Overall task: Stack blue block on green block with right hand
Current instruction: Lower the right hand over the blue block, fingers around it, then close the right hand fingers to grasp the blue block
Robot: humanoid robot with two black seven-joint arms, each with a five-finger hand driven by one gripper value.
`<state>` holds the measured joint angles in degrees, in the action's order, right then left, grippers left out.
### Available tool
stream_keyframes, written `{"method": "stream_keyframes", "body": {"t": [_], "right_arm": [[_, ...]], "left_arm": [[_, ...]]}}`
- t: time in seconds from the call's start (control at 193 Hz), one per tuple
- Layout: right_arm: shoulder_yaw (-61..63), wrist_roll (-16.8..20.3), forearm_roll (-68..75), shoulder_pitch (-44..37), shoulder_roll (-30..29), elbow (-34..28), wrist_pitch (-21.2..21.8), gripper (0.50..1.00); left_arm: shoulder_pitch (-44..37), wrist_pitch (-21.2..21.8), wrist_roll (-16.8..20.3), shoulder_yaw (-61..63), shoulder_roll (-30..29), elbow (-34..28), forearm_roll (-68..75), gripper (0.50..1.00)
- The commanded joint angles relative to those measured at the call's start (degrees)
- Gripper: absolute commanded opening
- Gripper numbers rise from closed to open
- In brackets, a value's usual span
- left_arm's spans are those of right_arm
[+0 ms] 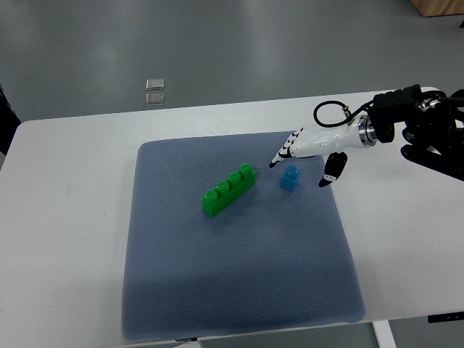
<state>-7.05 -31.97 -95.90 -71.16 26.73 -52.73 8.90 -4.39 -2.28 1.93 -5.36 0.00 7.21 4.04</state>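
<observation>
One white table [65, 217]. One grey-blue mat [239, 290], centre of frame. One green block [229, 190], long, four studs on top, centre. One blue block [291, 177], small, single stud, just right of green. One robot hand [308, 148], white with black fingertips, upper right, on one black arm [424, 123] from right edge. Two small clear squares [155, 90] on floor, upper left of centre.

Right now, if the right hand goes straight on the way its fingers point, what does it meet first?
Probably the blue block, just below-left of the open right hand; the fingers may pass beside it toward the green block. Height is unclear.
</observation>
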Motion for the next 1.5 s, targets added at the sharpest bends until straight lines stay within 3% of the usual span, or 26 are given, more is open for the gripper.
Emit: {"method": "stream_keyframes", "body": {"t": [0.0, 0.295, 0.487, 1.109, 1.497], "right_arm": [[0.37, 0.42, 0.36, -0.47, -1.42, 2.1, 2.88, 0.913], [0.19, 0.42, 0.89, -0.74, -3.7, 3.95, 3.05, 0.897], [0.19, 0.33, 0.8, -0.3, -4.05, 4.04, 2.17, 0.803], [-0.25, 0.33, 0.8, 2.78, -6.69, 8.17, -3.36, 0.787], [-0.25, 0.33, 0.8, 3.83, -6.87, 9.75, -3.98, 0.768]], "left_arm": [[0.0, 0.0, 0.0, 0.0, 0.0, -0.01, 0.0, 1.0], [0.0, 0.09, 0.0, 0.0, 0.0, -0.01, 0.0, 1.0], [0.0, 0.0, 0.0, 0.0, 0.0, 0.08, 0.0, 1.0], [0.0, 0.0, 0.0, 0.0, 0.0, -0.01, 0.0, 1.0], [0.0, 0.0, 0.0, 0.0, 0.0, -0.01, 0.0, 1.0]]}}
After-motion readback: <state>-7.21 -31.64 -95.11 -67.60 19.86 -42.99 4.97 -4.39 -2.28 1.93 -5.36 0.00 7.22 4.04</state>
